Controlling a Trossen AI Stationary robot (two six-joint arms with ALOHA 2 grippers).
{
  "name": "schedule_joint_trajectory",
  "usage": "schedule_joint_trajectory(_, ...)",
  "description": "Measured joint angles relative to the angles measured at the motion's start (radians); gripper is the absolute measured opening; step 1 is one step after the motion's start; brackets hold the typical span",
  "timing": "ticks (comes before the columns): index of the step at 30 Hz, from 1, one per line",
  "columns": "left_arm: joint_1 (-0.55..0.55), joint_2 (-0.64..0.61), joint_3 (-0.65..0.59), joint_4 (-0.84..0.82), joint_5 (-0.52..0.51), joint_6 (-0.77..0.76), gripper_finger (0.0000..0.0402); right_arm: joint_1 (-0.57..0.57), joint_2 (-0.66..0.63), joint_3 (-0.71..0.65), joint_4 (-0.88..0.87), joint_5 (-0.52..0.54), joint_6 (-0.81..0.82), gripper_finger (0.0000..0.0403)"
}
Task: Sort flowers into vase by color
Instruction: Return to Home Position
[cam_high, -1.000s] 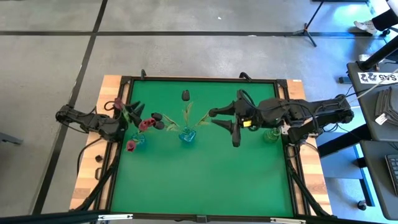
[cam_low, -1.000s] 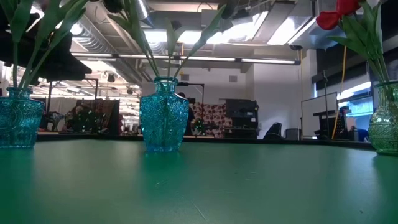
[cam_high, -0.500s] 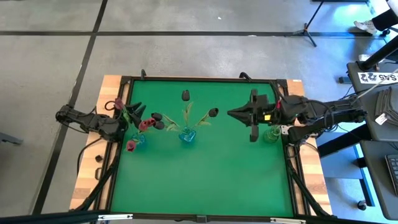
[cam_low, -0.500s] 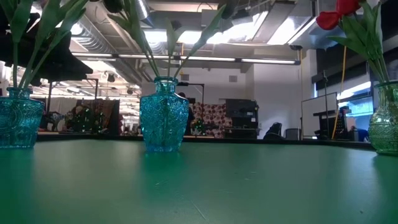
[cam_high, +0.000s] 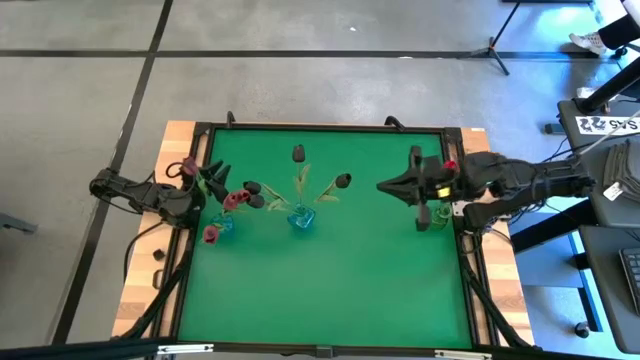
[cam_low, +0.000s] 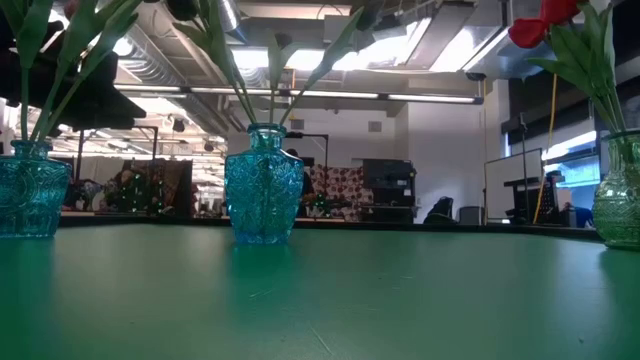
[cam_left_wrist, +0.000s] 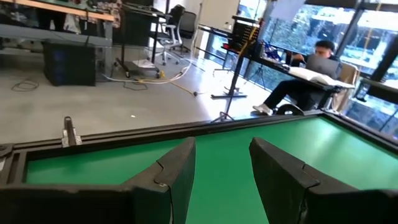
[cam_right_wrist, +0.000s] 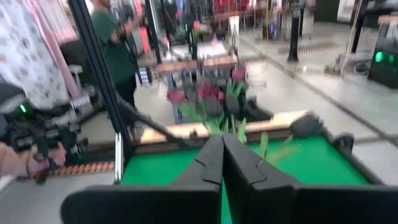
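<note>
Three vases stand in a row on the green table. The left blue vase (cam_high: 222, 226) holds pink-maroon flowers (cam_high: 233, 199). The middle blue vase (cam_high: 302, 219) (cam_low: 263, 185) holds near-black flowers (cam_high: 342, 181). The right pale green vase (cam_high: 437, 216) (cam_low: 620, 195) holds a red flower (cam_low: 540, 25). My right gripper (cam_high: 382, 186) (cam_right_wrist: 222, 155) is shut on nothing; it points toward the table's left, between the middle and right vases. My left gripper (cam_high: 210, 183) (cam_left_wrist: 222, 168) is open and holds nothing at the table's left edge, beside the left vase's flowers.
A black frame (cam_high: 320, 128) rims the green table (cam_high: 320, 290). The whole near half of the table holds nothing. People and desks show in the room beyond (cam_left_wrist: 311, 68).
My right gripper has drawn back from the middle vase toward the table's right edge and has shut its fingers on nothing. A near-black flower head that it covered now shows over the middle vase's right side.
</note>
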Motion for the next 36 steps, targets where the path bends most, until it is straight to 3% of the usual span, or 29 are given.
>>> schedule_joint_trajectory(9, 0.0, 0.0, 0.0, 0.0, 0.016, 0.019, 0.0151, 0.0, -0.238, -0.203, 0.171, -0.01, -0.021, 0.0002)
schedule_joint_trajectory(15, 0.0, 0.0, 0.0, -0.001, 0.017, 0.02, 0.0151, -0.045, -0.342, -0.265, 0.225, 0.065, -0.048, 0.0001)
schedule_joint_trajectory(22, 0.0, 0.0, 0.0, -0.002, 0.017, 0.02, 0.0151, -0.202, -0.543, -0.373, 0.28, -0.226, -0.04, 0.0001)
schedule_joint_trajectory(31, 0.0, 0.0, 0.0, -0.002, 0.017, 0.02, 0.0151, -0.303, -0.871, -0.618, 0.512, -0.237, 0.006, 0.0001)
schedule_joint_trajectory(36, 0.0, 0.0, 0.0, -0.003, 0.017, 0.021, 0.0151, -0.302, -0.991, -0.79, 0.823, -0.193, -0.044, 0.0001)
